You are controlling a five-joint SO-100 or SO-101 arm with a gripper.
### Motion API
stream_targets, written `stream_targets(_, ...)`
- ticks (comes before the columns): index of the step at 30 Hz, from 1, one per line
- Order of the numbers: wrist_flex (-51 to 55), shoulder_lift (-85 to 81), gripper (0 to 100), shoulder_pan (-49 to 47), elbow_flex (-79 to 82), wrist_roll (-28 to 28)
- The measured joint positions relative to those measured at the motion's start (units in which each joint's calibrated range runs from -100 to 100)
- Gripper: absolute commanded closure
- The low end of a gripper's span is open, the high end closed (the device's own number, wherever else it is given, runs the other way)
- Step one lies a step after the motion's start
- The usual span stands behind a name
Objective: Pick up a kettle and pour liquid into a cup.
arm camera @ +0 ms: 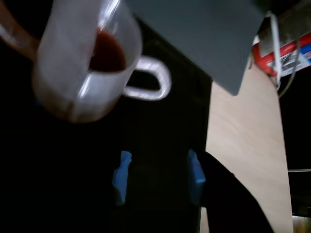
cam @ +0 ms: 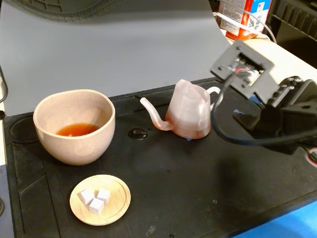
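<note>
Gripper [arm camera: 156,177] is partly open, empty, just short of the kettle [cam: 188,111] — centre the handle [arm camera: 148,85] between the fingers before closing.

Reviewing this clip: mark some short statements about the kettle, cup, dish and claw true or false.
1. The cup already holds some orange-brown liquid. True.
2. The claw is clamped on the kettle's handle. False: it is open and clear of the kettle; the handle lies ahead of it in the wrist view.
3. The kettle lies tipped on its side. False: it stands upright on the black mat.
4. The wooden dish holds three white cubes. True.
5. In the fixed view the spout points toward the cup. True.
</note>
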Motion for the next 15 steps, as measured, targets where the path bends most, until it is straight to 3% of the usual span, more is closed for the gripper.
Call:
stream_targets(9, 0.0, -26.0, 98, 0.1, 14.6, -4.5)
stream_targets(15, 0.0, -34.5, 99, -0.3, 15.9, -9.7)
